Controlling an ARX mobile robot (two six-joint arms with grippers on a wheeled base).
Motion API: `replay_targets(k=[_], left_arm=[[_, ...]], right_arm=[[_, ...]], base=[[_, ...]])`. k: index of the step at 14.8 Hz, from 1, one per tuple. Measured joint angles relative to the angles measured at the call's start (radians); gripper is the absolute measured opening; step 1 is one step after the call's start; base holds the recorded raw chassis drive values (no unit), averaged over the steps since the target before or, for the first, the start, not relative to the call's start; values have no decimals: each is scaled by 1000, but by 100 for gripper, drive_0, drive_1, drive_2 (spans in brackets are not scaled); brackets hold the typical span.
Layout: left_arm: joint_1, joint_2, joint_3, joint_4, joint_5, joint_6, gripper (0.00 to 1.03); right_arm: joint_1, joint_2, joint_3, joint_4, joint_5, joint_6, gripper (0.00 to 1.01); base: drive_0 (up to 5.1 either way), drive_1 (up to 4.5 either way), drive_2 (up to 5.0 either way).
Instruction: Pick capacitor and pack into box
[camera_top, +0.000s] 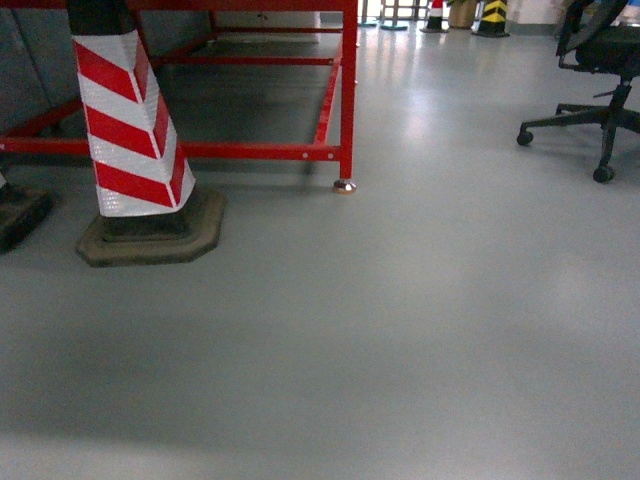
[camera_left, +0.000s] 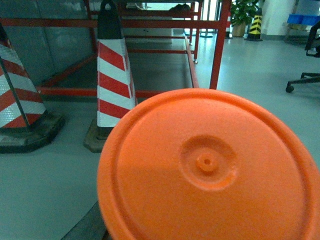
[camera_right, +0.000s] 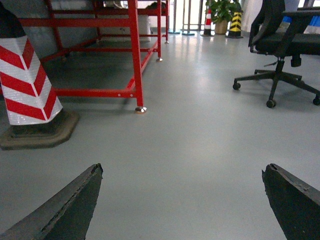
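A big orange round face with a raised centre nub, the capacitor (camera_left: 207, 165), fills the left wrist view close to the camera and hangs above the floor. My left gripper is shut on it; only a dark sliver of one finger (camera_left: 87, 225) shows at its lower left. In the right wrist view my right gripper (camera_right: 182, 172) stands wide open over bare grey floor, with nothing between its dark fingertips (camera_right: 95, 172). The box is out of view. Neither gripper shows in the head view.
A red-and-white traffic cone (camera_top: 130, 120) on a rubber base stands at the left by a red metal frame (camera_top: 345, 90). A black office chair (camera_top: 605, 60) is at the far right. Grey floor (camera_top: 400, 330) stretches in front.
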Motion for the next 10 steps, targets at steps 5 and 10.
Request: replay_targets(k=[5,10], left_arm=[[0,0,0,-5,0,0,44],[0,0,0,-1,0,0,44]], right_arm=[[0,0,0,1,0,0,98],[0,0,0,3,0,0,98]], base=[[-505,241,241],[-498,247,247]])
